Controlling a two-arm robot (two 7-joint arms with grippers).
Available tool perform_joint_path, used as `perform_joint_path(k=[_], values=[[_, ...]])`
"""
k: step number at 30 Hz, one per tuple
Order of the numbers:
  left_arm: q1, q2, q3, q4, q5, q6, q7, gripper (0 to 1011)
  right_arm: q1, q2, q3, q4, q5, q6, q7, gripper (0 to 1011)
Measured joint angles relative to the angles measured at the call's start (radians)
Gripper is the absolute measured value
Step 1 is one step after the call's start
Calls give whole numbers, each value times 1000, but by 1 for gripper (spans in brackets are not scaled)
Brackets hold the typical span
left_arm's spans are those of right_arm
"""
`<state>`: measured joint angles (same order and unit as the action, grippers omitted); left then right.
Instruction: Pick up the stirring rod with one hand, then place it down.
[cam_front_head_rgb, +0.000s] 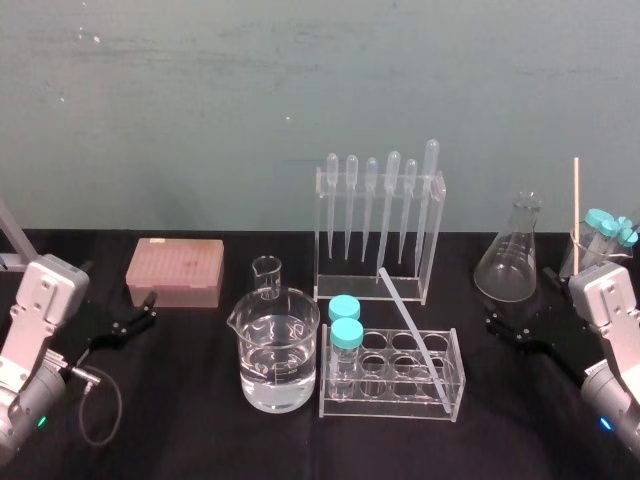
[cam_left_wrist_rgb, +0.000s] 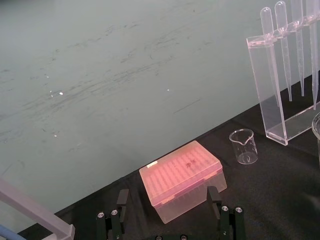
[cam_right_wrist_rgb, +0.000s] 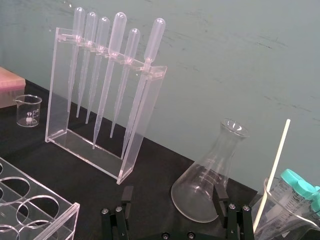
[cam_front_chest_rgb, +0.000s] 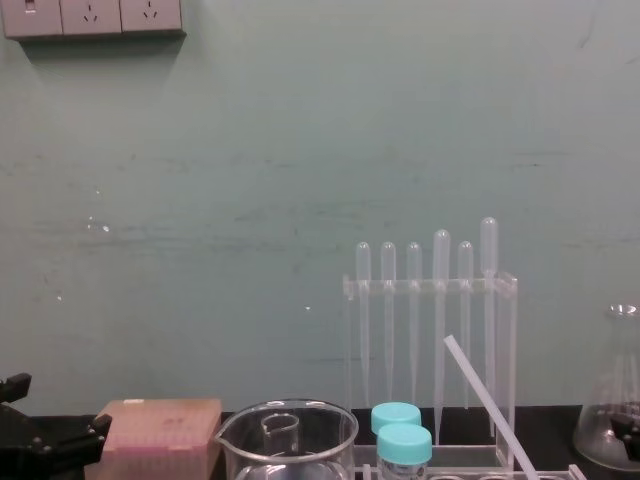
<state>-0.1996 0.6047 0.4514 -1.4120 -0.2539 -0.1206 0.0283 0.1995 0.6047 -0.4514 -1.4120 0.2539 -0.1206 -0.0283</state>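
A teal wall (cam_front_chest_rgb: 300, 150) runs across the back of the room, scuffed in places, with a row of wall sockets (cam_front_chest_rgb: 92, 17) high up. Below it lies the black bench (cam_front_head_rgb: 200, 420), which carries the glassware.

The left end effector (cam_left_wrist_rgb: 166, 196) hangs low at the bench's left edge, near a pink tip box (cam_front_head_rgb: 174, 272), with its black fingers (cam_left_wrist_rgb: 121, 200) spread wide and holding nothing. The right end effector (cam_right_wrist_rgb: 174, 195) sits at the right edge in front of a conical flask (cam_front_head_rgb: 510, 255). Its fingers (cam_right_wrist_rgb: 126, 196) are likewise spread apart and empty.

At the middle back stands a clear pipette rack (cam_front_head_rgb: 380, 240) with six bulb-topped pipettes (cam_front_head_rgb: 392, 200) hanging in it. Just in front is a clear test tube rack (cam_front_head_rgb: 395, 375) with two blue-capped tubes (cam_front_head_rgb: 346, 335) at its left end. A large beaker (cam_front_head_rgb: 275, 350), part full of clear liquid, stands to its left.

The stirring rod (cam_front_head_rgb: 412, 335) rests on the test tube rack, well apart from both end effectors. Its long axis runs on a slant, with the raised far end pointing toward the foot of the pipette rack and the low near end at the test tube rack's front right corner. I cannot tell whether the far end touches the pipette rack.

A small beaker (cam_front_head_rgb: 266, 277) stands behind the large one, and a thin wooden stick (cam_front_head_rgb: 576, 205) stands upright at the far right.
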Motion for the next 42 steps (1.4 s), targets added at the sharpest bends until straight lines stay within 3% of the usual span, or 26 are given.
perform_joint_path(k=[42], values=[[0,0,0,0,0,0,0,1000,0,0,0,0,0,0,0,1000]])
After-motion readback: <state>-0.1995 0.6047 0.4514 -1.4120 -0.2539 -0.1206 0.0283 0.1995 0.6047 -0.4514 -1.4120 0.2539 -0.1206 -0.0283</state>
